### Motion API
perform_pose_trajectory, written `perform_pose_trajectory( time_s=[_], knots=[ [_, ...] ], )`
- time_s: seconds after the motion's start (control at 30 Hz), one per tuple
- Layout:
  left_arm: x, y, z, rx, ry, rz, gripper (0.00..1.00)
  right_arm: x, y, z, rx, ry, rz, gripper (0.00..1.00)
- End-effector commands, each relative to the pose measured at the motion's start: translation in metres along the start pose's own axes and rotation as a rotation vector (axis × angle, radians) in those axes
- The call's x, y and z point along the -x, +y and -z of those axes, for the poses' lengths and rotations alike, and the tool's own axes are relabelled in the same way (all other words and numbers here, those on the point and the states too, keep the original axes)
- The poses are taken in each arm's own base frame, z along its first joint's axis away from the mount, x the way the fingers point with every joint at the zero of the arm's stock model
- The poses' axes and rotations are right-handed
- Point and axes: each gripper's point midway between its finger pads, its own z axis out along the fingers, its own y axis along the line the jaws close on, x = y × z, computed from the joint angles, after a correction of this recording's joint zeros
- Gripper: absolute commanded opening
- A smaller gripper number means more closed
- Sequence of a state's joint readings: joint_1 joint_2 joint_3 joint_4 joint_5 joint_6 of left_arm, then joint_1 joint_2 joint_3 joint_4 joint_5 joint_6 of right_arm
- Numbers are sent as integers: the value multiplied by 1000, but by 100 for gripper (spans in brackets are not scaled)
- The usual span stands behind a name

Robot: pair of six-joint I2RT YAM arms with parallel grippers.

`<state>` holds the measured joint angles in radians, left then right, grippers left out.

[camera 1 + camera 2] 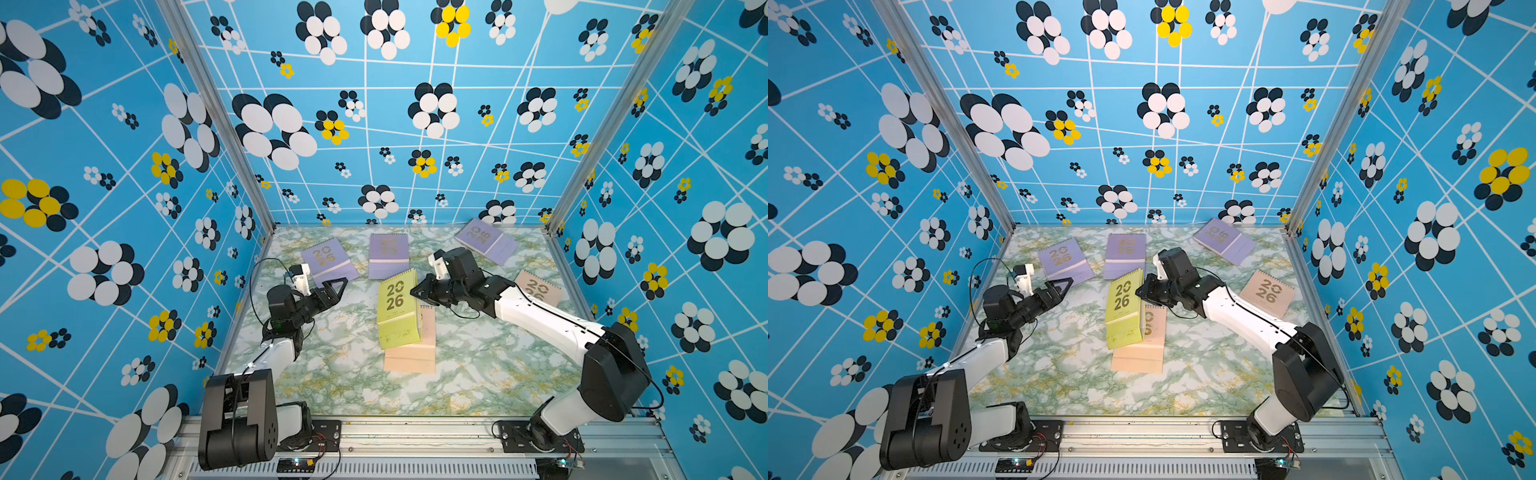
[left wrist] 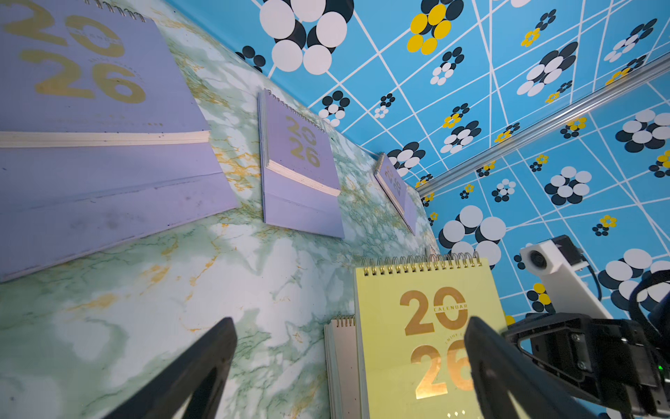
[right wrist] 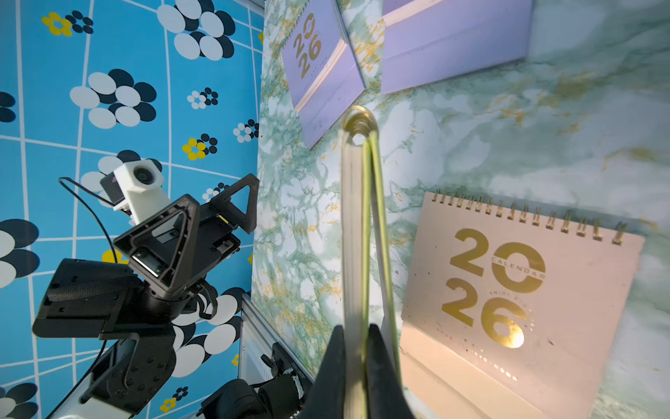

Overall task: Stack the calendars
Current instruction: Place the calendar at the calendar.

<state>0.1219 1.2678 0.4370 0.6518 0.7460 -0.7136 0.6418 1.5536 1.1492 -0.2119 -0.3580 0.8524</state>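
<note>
Left hand [image 1: 336,293] is hanging wide open, pointing toward 2 o'clock; right hand [image 1: 417,292] is clamping tight, pointing toward 9 o'clock.

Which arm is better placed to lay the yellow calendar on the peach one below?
Right. The right gripper grips the yellow calendar over that peach calendar; the left gripper is open.

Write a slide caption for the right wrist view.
Right gripper pinching the yellow calendar edge-on over a peach calendar on the marble table, two lilac calendars beyond.
</note>
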Motion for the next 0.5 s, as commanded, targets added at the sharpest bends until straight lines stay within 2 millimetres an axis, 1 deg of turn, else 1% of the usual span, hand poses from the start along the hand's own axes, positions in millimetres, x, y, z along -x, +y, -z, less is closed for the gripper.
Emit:
perform_pose_trajectory(
  time_s=[0.0,0.1,0.2,0.37,0.47],
  knots=[
    [9,-27,-2,-78,-4,-80,99,4,21,18,144,-33,-36,0],
    [8,-37,-2,-106,5,-92,99,-1,15,24,192,-34,-70,0],
    [7,-47,-3,-129,12,-106,100,-3,5,30,215,-42,-104,0],
    [-6,-55,-8,-153,50,-118,100,-7,10,33,286,-23,-85,0],
    [-10,-61,-10,-170,66,-127,99,-10,7,33,281,-8,-71,0]
  ],
)
